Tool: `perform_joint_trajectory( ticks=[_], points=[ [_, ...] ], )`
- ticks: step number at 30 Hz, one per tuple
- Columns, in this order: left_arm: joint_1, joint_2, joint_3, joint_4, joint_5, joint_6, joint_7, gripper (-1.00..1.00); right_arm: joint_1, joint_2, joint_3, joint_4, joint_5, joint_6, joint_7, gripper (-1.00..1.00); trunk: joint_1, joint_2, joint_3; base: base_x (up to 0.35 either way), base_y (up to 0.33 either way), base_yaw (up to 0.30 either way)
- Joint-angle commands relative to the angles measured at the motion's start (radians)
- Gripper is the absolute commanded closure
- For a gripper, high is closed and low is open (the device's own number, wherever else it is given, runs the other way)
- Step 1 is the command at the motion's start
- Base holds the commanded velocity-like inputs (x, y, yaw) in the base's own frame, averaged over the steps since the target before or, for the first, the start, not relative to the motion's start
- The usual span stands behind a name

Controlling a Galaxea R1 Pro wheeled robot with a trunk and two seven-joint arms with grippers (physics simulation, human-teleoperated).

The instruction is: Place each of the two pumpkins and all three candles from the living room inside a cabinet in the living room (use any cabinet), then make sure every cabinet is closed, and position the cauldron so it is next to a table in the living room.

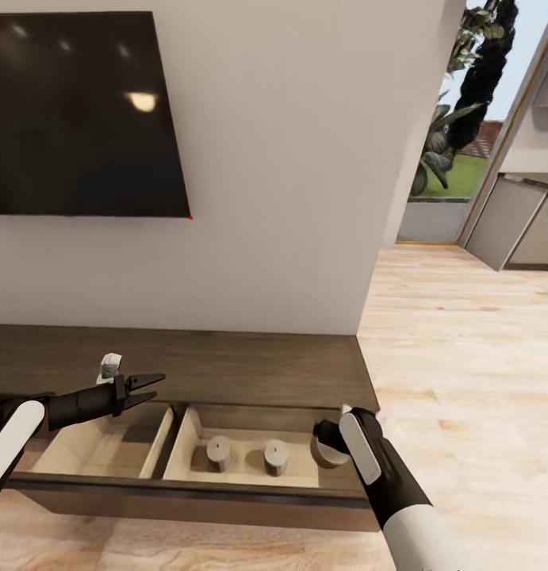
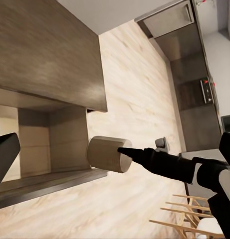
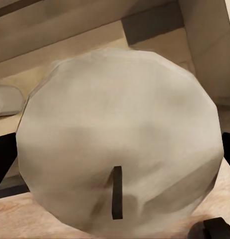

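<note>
The left gripper (image 1: 151,388) hovers with its jaws parted and empty above the cabinet (image 1: 226,365), apparently parked clear of the open drawer (image 1: 186,488) so the other arm can work. Two candles (image 1: 219,452) already stand upright in the drawer's right compartment. Further right, the right gripper (image 1: 327,446) is closed around the third candle (image 1: 325,454), held over that compartment's right end, seemingly ready to be set down beside the pair.

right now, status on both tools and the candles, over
Left tool open, empty, over the cabinet top. Right tool shut on third candle above the open drawer. Two candles already standing inside. Nothing in the way.
</note>
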Motion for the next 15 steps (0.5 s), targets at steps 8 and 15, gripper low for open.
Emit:
perform_joint_trajectory(
  ticks=[8,15],
  points=[
    [0.000,0.000,0.000,0.000,0.002,0.001,-0.001,-1.00,-0.012,-0.001,0.001,0.058,0.001,-0.073,0.003,1.00,0.031,-0.056,-0.025,0.000,0.000,0.000],
    [0.000,0.000,0.000,0.000,0.002,0.001,-0.001,-1.00,-0.013,-0.001,0.002,0.065,0.004,-0.086,0.024,1.00,0.058,-0.105,-0.047,0.000,0.000,0.000]
  ],
)
